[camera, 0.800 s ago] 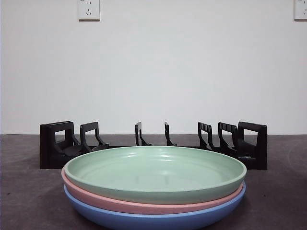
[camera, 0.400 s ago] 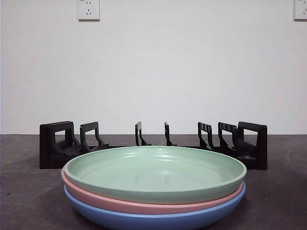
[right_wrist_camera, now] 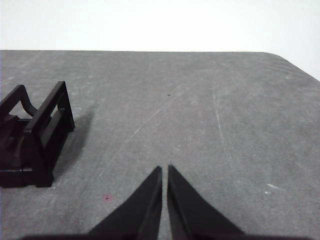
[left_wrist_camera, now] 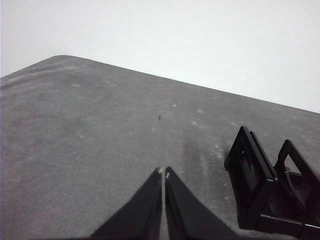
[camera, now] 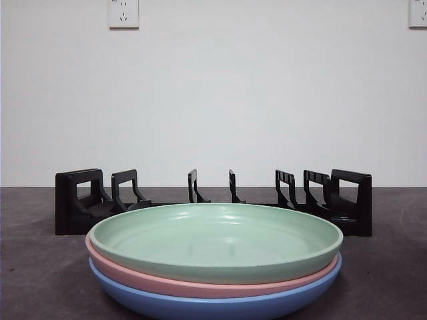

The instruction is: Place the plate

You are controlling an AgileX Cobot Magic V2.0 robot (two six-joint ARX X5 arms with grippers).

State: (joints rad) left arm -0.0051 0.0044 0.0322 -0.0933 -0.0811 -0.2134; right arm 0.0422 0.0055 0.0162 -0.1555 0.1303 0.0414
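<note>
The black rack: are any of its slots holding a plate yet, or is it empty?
Empty. The black rack shows bare dividers; the green plate tops a stack lying in front.

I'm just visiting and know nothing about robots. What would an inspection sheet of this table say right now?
Surface: dark grey table, faintly scuffed.
Job's things: green plate on top of pink plate on top of blue plate, stacked in front of the black plate rack, whose slots hold nothing.
Clutter: nothing seen.
Grippers: left gripper shut, holding nothing, above the table near one end of the rack; right gripper shut, holding nothing, near the other end.
Cables: nothing seen.
Surroundings: white wall with two sockets.
</note>
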